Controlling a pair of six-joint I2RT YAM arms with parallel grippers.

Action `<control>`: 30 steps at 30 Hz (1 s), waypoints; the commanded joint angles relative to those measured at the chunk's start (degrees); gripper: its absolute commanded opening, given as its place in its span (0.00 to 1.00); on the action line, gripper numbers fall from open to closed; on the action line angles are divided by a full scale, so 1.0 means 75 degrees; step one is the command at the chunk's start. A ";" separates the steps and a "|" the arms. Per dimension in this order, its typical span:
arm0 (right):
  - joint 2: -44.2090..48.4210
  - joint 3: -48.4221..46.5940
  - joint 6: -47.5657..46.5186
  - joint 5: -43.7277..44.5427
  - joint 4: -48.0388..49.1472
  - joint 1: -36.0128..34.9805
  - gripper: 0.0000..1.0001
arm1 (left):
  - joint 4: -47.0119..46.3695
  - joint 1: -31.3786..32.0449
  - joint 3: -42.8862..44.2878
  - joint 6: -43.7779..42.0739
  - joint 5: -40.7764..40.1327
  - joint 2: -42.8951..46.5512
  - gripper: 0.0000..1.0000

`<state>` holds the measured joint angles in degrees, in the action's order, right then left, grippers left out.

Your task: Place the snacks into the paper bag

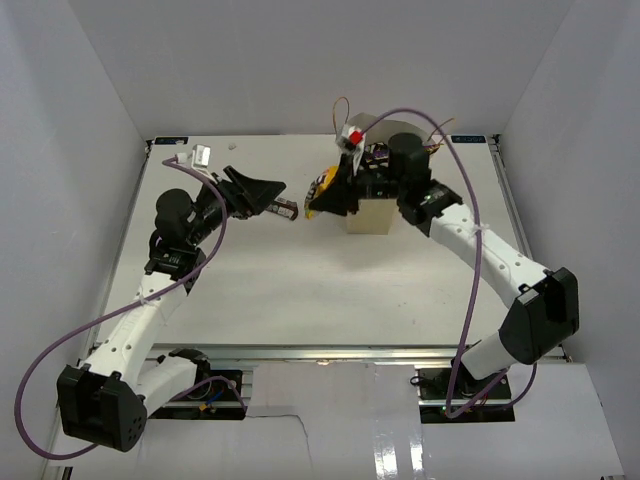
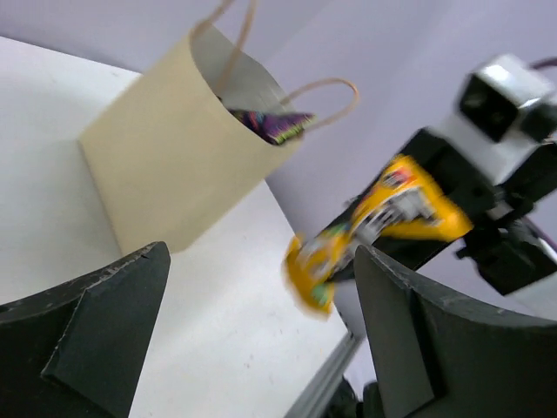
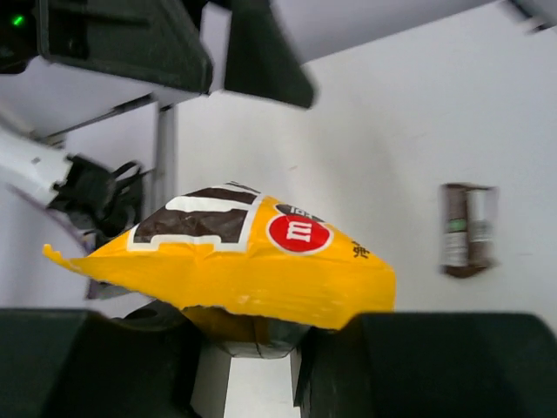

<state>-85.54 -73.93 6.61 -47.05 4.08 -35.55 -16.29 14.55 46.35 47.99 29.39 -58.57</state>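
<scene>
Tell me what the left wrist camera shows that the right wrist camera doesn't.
Left wrist only: the paper bag standing on the table, with a purple packet poking out of its top. Right wrist only: a dark brown bar lying flat on the table. Both: the yellow packet, clamped in the right hand.

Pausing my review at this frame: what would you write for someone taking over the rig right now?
Left claw: open, empty, high above the table.
Right claw: shut on the yellow packet, held in the air beside the paper bag, not yet inside.
Done: a purple packet shows inside the bag.
Left: drop the yellow packet in, then bag the bar lying on the table.
</scene>
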 commanded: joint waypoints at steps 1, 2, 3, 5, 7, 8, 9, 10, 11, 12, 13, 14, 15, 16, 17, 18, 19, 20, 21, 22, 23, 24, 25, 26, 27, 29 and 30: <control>0.0448 -0.1831 -0.1570 0.0024 -0.1090 0.0907 0.11 | 0.1499 -0.0111 0.0476 -0.0083 -0.1560 -0.0065 0.97; 0.0413 -0.2081 -0.2095 0.0502 -0.1384 0.1024 0.11 | 0.1783 -0.0123 0.0500 0.0104 -0.1737 -0.0159 0.97; 0.0424 -0.2258 -0.2274 0.0704 -0.1677 0.1280 0.11 | 0.2076 -0.0158 0.0500 0.0233 -0.1808 -0.0264 0.97; 0.0436 -0.2564 -0.2672 0.1617 -0.1867 0.1516 0.12 | 0.2126 -0.0170 0.0407 0.0480 -0.1855 -0.0476 0.97; 0.0378 -0.2681 -0.2733 0.2691 -0.1868 0.1681 0.14 | 0.2126 -0.0193 0.0231 0.0597 -0.2007 -0.0558 0.97; 0.0238 -0.2798 -0.2838 0.3023 -0.1879 0.1844 0.16 | 0.2126 -0.0193 0.0184 0.0737 -0.2136 -0.0582 0.97; 0.0121 -0.2892 -0.2897 0.3270 -0.1961 0.1927 0.16 | 0.2114 -0.0205 0.0091 0.0796 -0.2230 -0.0582 0.97; -0.0008 -0.2974 -0.2932 0.3505 -0.1996 0.2032 0.16 | 0.2102 -0.0205 0.0067 0.0855 -0.2324 -0.0617 0.97; -0.0253 -0.3091 -0.2979 0.3809 -0.2008 0.2195 0.17 | 0.2125 -0.0205 0.0066 0.1053 -0.2556 -0.0710 0.97; -0.0406 -0.3150 -0.3072 0.3963 -0.2020 0.2255 0.17 | 0.2369 -0.0205 0.0090 0.1194 -0.2686 -0.0780 0.97; -0.0721 -0.3220 -0.3119 0.4150 -0.2008 0.2290 0.18 | 0.2465 -0.0205 0.0194 0.1323 -0.2955 -0.0874 0.97; -0.0875 -0.3383 -0.3131 0.4175 -0.2008 0.2384 0.18 | 0.2605 -0.0205 0.0253 0.1684 -0.3108 -0.1118 0.97; -0.1027 -0.3466 -0.3097 0.4152 -0.2008 0.2419 0.20 | 0.2850 -0.0205 0.0312 0.1873 -0.3249 -0.1260 0.97; -0.1179 -0.3560 -0.3050 0.4129 -0.1997 0.2443 0.21 | 0.2922 -0.0205 0.0371 0.2038 -0.3331 -0.1412 0.97; -0.1494 -0.3758 -0.3015 0.4059 -0.2043 0.2432 0.22 | 0.2981 -0.0205 0.0487 0.2144 -0.3379 -0.1565 0.96; -0.1648 -0.3864 -0.3003 0.3977 -0.2090 0.2443 0.24 | 0.2993 -0.0193 0.0546 0.2272 -0.3391 -0.1879 0.96; -0.1777 -0.3946 -0.2968 0.3860 -0.2125 0.2443 0.25 | 0.2970 -0.0205 0.0593 0.2343 -0.3379 -0.2045 0.96; -0.2011 -0.4028 -0.2956 0.3824 -0.2149 0.2432 0.32 | 0.2923 -0.0205 0.0675 0.2402 -0.3344 -0.2186 0.96; -0.2141 -0.4192 -0.2956 0.3766 -0.2195 0.2431 0.37 | 0.2841 -0.0205 0.0722 0.2449 -0.3298 -0.2327 0.96; -0.2293 -0.4240 -0.3014 0.3696 -0.2219 0.2420 0.42 | 0.2829 -0.0205 0.0781 0.2519 -0.3286 -0.2618 0.96; -0.2341 -0.4298 -0.3026 0.3695 -0.2266 0.2431 0.55 | 0.2806 -0.0205 0.0839 0.2566 -0.3285 -0.2772 0.96; -0.2388 -0.4357 -0.3038 0.3672 -0.2313 0.2431 0.64 | 0.2840 -0.0193 0.0944 0.2613 -0.3297 -0.2912 0.97; -0.2411 -0.4462 -0.3061 0.3613 -0.2348 0.2431 0.71 | 0.2852 -0.0193 0.0992 0.2729 -0.3320 -0.3216 0.97; -0.2400 -0.4486 -0.3096 0.3578 -0.2383 0.2443 0.77 | 0.2864 -0.0193 0.1050 0.2800 -0.3332 -0.3358 0.97; -0.2353 -0.4509 -0.3085 0.3531 -0.2418 0.2443 0.78 | 0.2910 -0.0205 0.1167 0.2859 -0.3355 -0.3510 0.97; -0.2119 -0.4463 -0.3038 0.3426 -0.2419 0.2466 0.80 | 0.2981 -0.0193 0.1331 0.3012 -0.3414 -0.4002 0.97; -0.2037 -0.4440 -0.2991 0.3390 -0.2430 0.2478 0.81 | 0.3144 -0.0182 0.1436 0.3023 -0.3461 -0.4178 0.97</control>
<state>-105.56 -103.77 -15.75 -19.84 -15.84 -17.02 5.19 13.23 53.95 68.05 5.15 -88.07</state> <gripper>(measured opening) 0.803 0.970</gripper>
